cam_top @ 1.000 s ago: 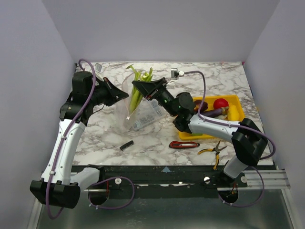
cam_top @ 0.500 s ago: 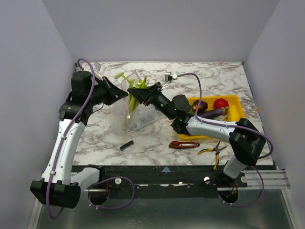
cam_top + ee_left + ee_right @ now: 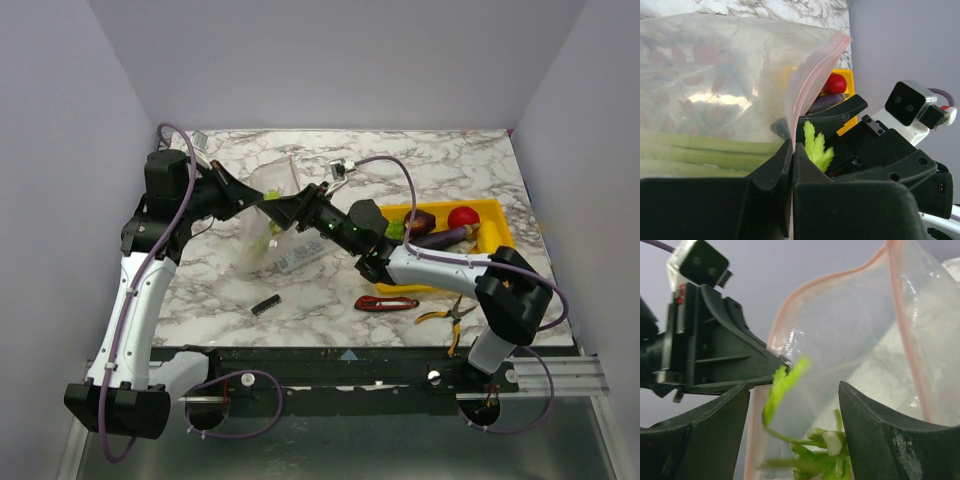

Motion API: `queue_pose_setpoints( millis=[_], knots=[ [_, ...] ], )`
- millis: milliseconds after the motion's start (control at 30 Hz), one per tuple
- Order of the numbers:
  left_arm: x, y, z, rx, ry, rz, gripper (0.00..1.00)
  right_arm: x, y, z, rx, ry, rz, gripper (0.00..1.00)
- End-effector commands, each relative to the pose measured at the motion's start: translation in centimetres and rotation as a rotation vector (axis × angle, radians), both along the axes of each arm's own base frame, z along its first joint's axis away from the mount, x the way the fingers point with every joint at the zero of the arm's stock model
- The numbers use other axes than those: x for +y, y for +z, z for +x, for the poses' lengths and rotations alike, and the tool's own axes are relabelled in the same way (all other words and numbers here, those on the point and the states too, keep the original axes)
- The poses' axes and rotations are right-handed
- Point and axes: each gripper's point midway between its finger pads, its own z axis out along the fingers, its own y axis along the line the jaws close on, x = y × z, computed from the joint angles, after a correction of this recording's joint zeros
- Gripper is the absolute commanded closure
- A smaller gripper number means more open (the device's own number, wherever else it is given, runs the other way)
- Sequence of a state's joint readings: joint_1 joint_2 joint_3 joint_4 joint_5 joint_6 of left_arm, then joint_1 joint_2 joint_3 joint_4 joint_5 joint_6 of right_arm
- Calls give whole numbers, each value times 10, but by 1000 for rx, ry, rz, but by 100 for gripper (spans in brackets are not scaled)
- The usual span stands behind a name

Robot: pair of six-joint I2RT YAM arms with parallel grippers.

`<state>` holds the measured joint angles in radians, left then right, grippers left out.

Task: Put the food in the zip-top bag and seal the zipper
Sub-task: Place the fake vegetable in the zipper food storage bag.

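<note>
The clear zip-top bag [image 3: 268,205] is held up at its mouth by my left gripper [image 3: 262,198], which is shut on the edge by the pinkish zipper [image 3: 812,75]. Pale green celery [image 3: 705,150] lies inside the bag, with one leafy tip [image 3: 817,145] near the left fingers. My right gripper [image 3: 287,212] stands open at the bag's mouth, the celery [image 3: 815,452] loose below its fingers and touching neither. The zipper [image 3: 905,315] gapes wide around the right fingers. More food sits in the yellow tray [image 3: 497,212]: a red tomato [image 3: 462,217] and a purple eggplant [image 3: 442,238].
A red-handled knife [image 3: 386,303] and yellow-handled pliers [image 3: 446,315] lie in front of the tray. A small black part [image 3: 265,305] lies on the marble in front of the bag. A flat clear box [image 3: 300,255] shows under the bag.
The right gripper moved down and left into the bag's mouth with the celery, then opened. The celery, which stuck up above the bag, now lies inside it. The left arm held still.
</note>
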<state>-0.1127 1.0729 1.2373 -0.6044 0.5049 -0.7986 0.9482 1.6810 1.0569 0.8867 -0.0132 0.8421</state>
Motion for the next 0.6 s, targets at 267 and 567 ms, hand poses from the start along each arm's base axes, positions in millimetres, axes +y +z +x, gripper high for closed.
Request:
queue_pose_setpoints(
  millis=[267, 567],
  knots=[
    [7, 13, -11, -67, 6, 7, 100, 14, -22, 30, 47, -94, -394, 23],
    [9, 12, -19, -57, 16, 4, 100, 13, -1, 44, -50, -126, -587, 23]
  ],
)
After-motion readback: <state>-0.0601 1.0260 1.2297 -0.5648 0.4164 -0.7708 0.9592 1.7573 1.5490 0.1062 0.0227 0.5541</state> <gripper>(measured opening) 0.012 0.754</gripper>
